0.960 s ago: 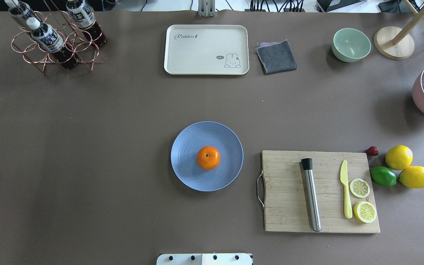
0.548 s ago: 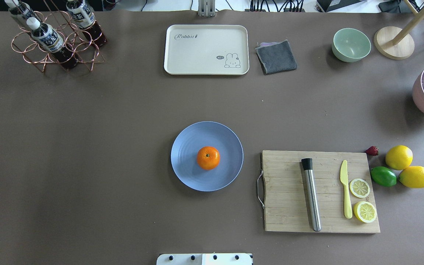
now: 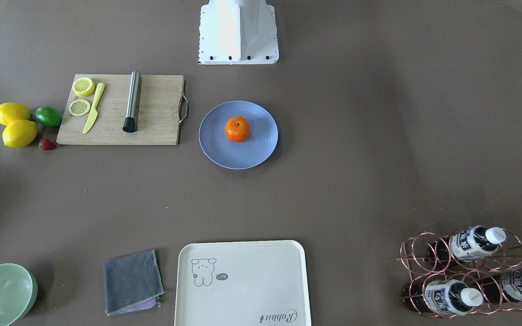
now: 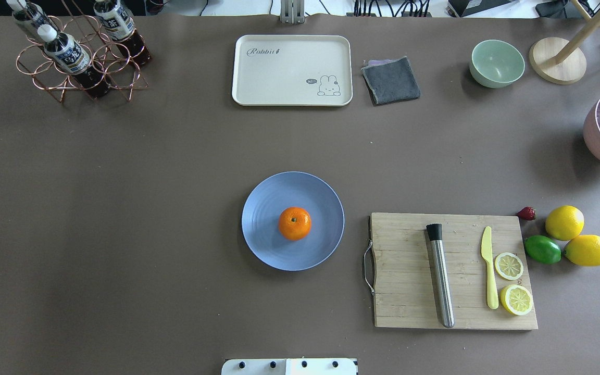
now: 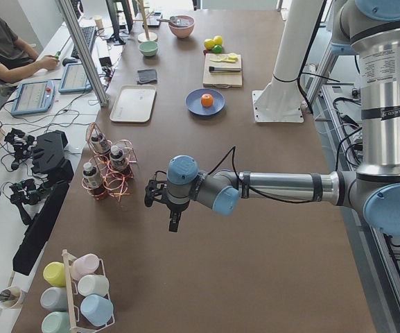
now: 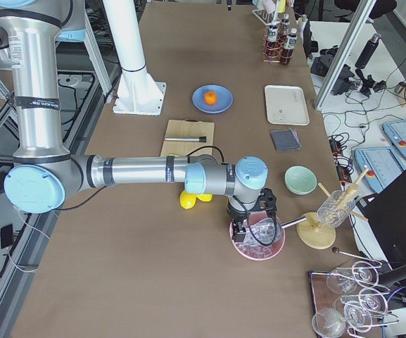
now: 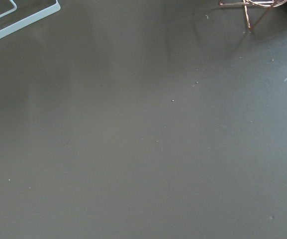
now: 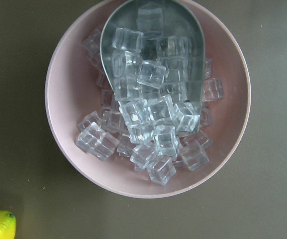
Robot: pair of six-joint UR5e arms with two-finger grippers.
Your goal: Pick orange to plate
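Task looks done: the orange (image 4: 295, 223) sits near the middle of the blue plate (image 4: 269, 245), stem dimple up, with nothing touching it. Neither arm is near it. The left tool (image 5: 161, 198) hangs over bare tabletop (image 4: 123, 208) just beside the bottle rack (image 5: 106, 170), well apart from the plate. The right tool (image 6: 248, 224) hangs over the pink bowl (image 8: 68, 99) of ice cubes at the tabletop's other end. Both tools show clearly only in the side views, and both are open. Nothing appears left to do, judging from the layout.
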